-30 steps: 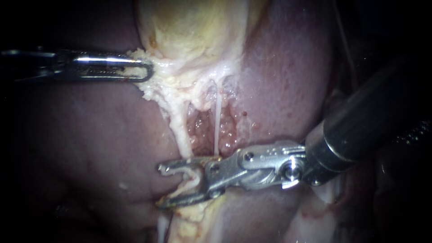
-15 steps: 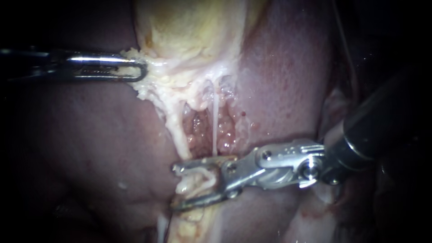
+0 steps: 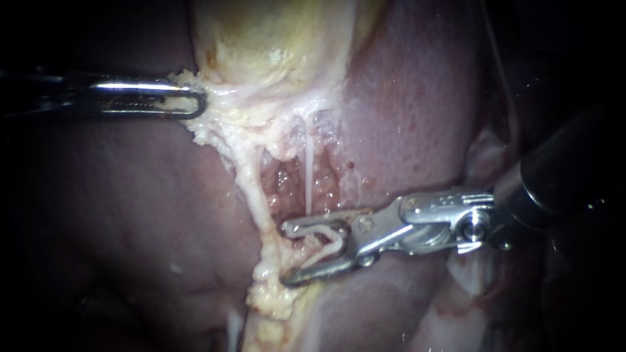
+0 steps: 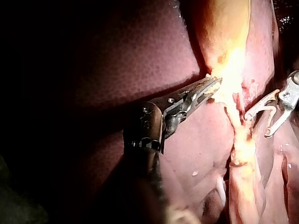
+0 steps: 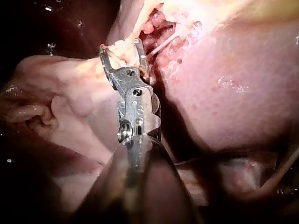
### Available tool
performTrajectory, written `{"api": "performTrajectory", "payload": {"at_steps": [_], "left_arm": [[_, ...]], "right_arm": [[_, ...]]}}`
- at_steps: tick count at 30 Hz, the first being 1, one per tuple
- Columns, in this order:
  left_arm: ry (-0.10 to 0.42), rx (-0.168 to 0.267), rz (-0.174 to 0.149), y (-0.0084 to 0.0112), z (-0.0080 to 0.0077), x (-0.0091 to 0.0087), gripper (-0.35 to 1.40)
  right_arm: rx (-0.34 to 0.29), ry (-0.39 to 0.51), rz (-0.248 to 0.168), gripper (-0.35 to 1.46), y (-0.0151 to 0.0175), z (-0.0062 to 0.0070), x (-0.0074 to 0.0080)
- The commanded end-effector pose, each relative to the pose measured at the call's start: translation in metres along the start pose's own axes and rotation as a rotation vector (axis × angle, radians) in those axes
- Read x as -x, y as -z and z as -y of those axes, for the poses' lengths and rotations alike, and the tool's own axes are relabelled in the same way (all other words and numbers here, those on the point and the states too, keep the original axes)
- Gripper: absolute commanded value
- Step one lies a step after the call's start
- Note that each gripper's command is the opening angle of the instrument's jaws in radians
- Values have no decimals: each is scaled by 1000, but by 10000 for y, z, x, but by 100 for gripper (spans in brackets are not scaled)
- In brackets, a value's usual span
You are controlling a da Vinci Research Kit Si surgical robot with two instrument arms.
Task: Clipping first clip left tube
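The left tube point(image 3: 255, 195) is a thick pale band running down from the yellowish gallbladder point(image 3: 274, 45). Beside it, the right tube point(image 3: 308, 182) is a thin white strand. My right instrument point(image 3: 287, 254) comes in from the right with its jaws open. The jaw tips reach the left tube's right edge, and frayed pale tissue point(image 3: 306, 251) lies in the gap. The right wrist view shows the same open jaws point(image 5: 120, 46) with pale tissue between them. My left instrument point(image 3: 189, 104) is shut on the gallbladder's ragged lower edge and holds it to the left; its jaws also show in the left wrist view point(image 4: 212, 86).
Dark red liver point(image 3: 417, 117) surrounds the tubes on both sides. A raw reddish pocket point(image 3: 287, 186) shows between the two tubes. Pale fatty tissue point(image 3: 274, 306) continues below the right instrument's jaws.
My right instrument has drawn back to the right: its open jaws straddled the left tube and now only their tips reach it. The left instrument has pulled the gallbladder edge slightly left.
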Motion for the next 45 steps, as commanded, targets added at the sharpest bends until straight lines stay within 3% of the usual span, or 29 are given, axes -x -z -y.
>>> {"api": "performTrajectory", "payload": {"at_steps": [1,6,13,19,30,45], "left_arm": [[0,0,0,0,0,0,-35],[0,0,0,0,0,0,-35],[0,0,0,0,0,0,-35],[0,0,0,-1,0,0,-35],[0,-1,-1,-3,0,-1,-35],[1,-3,-2,-7,-1,-2,-35]], "right_arm": [[1,1,0,44,2,-3,2],[8,-1,-4,44,7,-18,10],[9,3,-20,44,1,-28,20],[1,6,-76,45,-17,-31,21],[-42,21,-93,45,-54,-27,27],[-82,28,-197,44,-92,-21,9]]}}
